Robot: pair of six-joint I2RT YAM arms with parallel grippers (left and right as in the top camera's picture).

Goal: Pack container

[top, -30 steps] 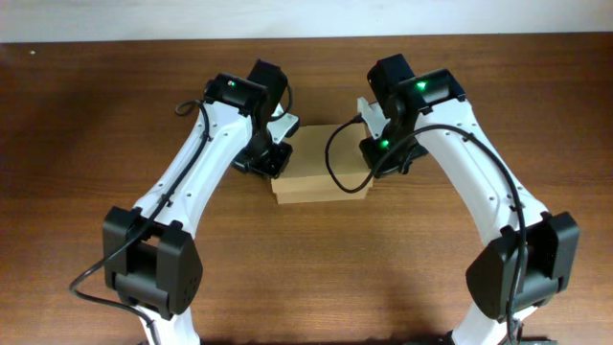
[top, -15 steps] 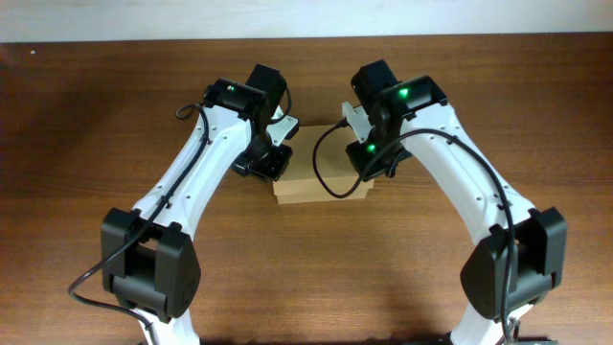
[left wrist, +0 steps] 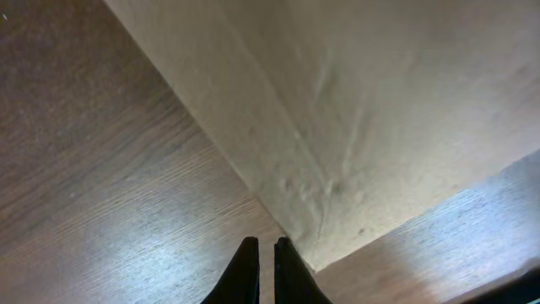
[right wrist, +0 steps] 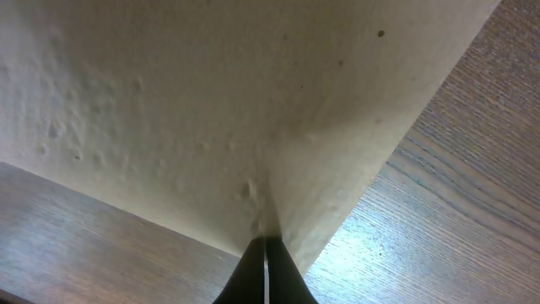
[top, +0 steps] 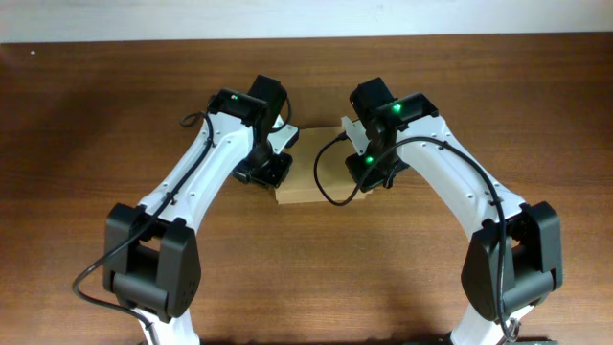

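Observation:
The container (top: 299, 177) is a plain tan cardboard box in the middle of the table, its lid down, wedged between my two arms. My left gripper (top: 271, 172) sits at its left side. In the left wrist view the left gripper (left wrist: 261, 243) is shut, a thin slit between the black tips and nothing in it, right beside a bottom corner of the container (left wrist: 371, 110). My right gripper (top: 367, 172) is at the box's right side. The right wrist view has the right gripper (right wrist: 265, 241) shut, tips pressed against a corner edge of the container (right wrist: 211, 101).
The brown wooden table (top: 86, 115) surrounds the box. A pale wall strip (top: 306, 17) runs along its far edge. Both arm bases (top: 153, 268) stand near the front edge, and a black cable (top: 321, 187) loops over the box.
My right arm has swung left, closing in on the box's right side. The left arm has moved slightly down. Less of the box top shows between them.

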